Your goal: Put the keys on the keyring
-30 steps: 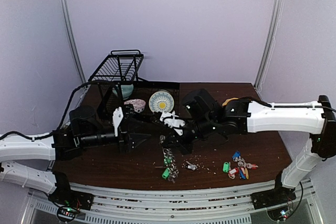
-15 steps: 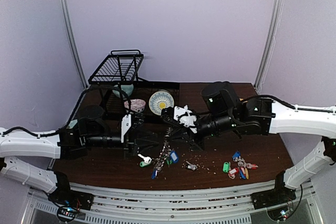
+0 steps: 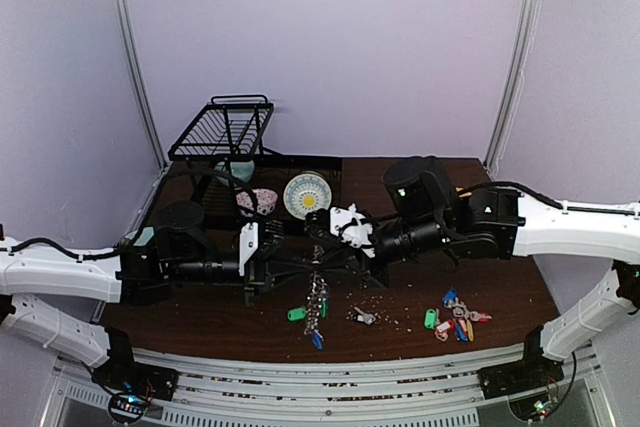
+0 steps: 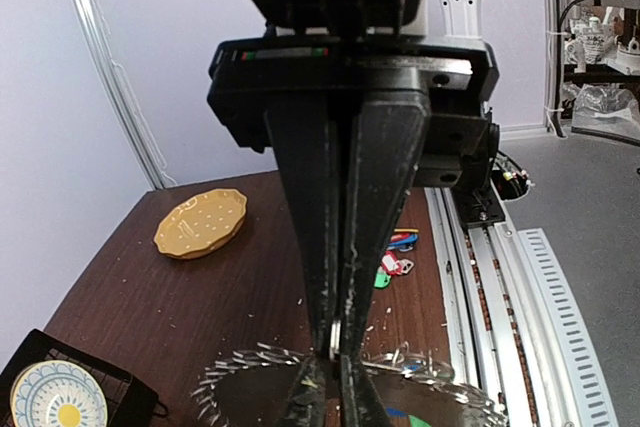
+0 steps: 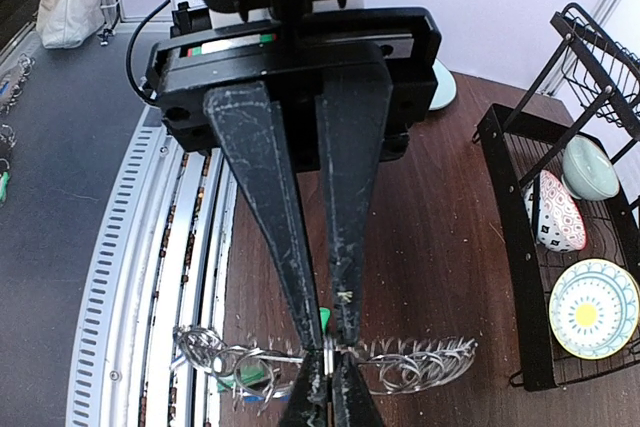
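Keyring (image 3: 318, 292) held up over the worktop's front middle, left gripper (image 4: 333, 347) and right gripper (image 5: 325, 347) both pinched narrow on its rim, keys (image 3: 362, 316) lying near the front edge.

Soft, even light fills the scene and leaves only faint shadows. In the top view the pale walls read bright, while the dark table (image 3: 520, 292) and the black arm parts merge and lose detail; that picture is coarse and slightly grainy. The 2 wrist views bow at the edges, so the slotted rail (image 5: 130, 277) curves. The close fingers (image 4: 385, 177) look slightly soft, and the keyring (image 5: 410, 359) shows small glints.
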Tool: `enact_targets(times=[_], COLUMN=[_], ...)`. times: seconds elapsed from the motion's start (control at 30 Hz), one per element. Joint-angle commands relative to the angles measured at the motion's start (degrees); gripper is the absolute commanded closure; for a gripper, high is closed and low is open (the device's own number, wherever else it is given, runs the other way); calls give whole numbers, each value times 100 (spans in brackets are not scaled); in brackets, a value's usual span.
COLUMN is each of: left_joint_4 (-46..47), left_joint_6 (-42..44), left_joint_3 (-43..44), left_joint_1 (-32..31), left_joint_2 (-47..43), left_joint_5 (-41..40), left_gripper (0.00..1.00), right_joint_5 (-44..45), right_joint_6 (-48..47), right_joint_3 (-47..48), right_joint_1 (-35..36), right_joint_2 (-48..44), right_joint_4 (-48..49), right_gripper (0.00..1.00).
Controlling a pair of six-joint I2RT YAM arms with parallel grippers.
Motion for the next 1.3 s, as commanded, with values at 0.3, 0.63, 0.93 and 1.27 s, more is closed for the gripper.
enact_targets(times=[0.3, 0.63, 0.93, 1.27], left_joint_4=[217, 275, 593, 778], left_joint_6=[132, 63, 62, 93], left_joint_3=[133, 217, 183, 32], left_joint_1=[-18, -66, -141, -150], left_joint_2=[112, 181, 186, 38], left_joint_5=[-90, -237, -63, 80], left_gripper=[89, 93, 89, 82], right_joint_5=[-89, -70, -22, 46], right_joint_6=[-89, -85, -101, -98], right_joint_3=[87, 77, 75, 63], right_joint_1=[71, 73, 79, 79], right_joint_2=[-208, -209, -210, -218], right_joint_4=[322, 321, 293, 284], right_gripper=[100, 100, 100, 100])
